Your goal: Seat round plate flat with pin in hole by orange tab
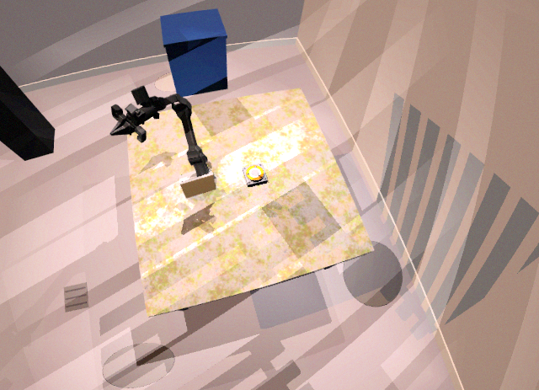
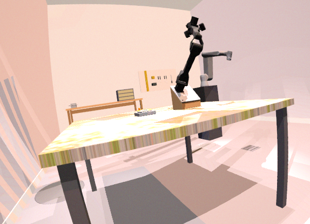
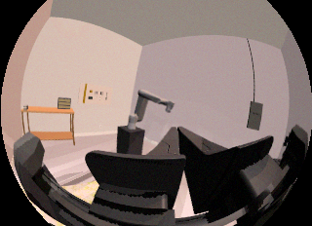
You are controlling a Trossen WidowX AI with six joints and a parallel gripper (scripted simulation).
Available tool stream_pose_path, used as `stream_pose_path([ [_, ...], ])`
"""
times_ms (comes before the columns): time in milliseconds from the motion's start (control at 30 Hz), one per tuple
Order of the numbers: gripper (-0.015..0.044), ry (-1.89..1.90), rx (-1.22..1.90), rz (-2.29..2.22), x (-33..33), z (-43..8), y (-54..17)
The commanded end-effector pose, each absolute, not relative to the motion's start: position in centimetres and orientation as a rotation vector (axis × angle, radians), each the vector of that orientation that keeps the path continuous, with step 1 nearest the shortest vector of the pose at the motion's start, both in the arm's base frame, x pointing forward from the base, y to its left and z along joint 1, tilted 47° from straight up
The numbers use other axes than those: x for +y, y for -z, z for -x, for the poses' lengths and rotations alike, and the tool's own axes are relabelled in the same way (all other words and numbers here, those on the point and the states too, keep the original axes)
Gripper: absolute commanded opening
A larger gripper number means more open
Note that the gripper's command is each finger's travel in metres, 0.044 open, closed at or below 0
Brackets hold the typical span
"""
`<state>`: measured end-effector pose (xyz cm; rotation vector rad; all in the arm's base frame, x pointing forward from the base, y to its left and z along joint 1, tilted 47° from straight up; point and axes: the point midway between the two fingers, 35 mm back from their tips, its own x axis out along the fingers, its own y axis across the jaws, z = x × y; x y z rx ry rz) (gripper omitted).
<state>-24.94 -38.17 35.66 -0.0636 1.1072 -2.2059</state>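
The round yellow plate (image 1: 249, 173) (image 2: 147, 110) sits on the small grey base (image 1: 257, 184) (image 2: 145, 113), around a pale centre. Its orange tab (image 2: 139, 108) shows at the plate's left side in the exterior view. The pin and the hole are too small to make out, and I cannot tell whether the plate lies flat or tilted. My gripper (image 1: 111, 133) (image 3: 175, 131) is shut and empty. It is high in the air, far from the plate, beyond the table's left edge in the top view, and touches nothing.
My arm stands on a wedge-shaped mount (image 1: 198, 187) (image 2: 191, 105), beside the base on the patterned table (image 1: 209, 264) (image 2: 100, 131). A blue cabinet (image 1: 198, 66) stands behind the table. Another grey arm (image 2: 208, 67) (image 3: 140, 106) stands on a dark pedestal (image 2: 211, 94) (image 3: 131, 139) away from the table.
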Motion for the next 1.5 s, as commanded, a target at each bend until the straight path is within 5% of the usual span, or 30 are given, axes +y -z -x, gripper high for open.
stream_pose_path([
  [0,0.0000,2.013,1.116,0.051,-41.9,20.8,-32.2],
  [367,0.0000,1.482,1.171,0.055,-47.4,5.4,-23.2],
  [800,0.0000,0.916,1.151,-0.027,-45.6,-11.9,-13.7],
  [1467,0.0000,-0.032,1.258,-0.269,-24.2,-32.9,0.0],
])
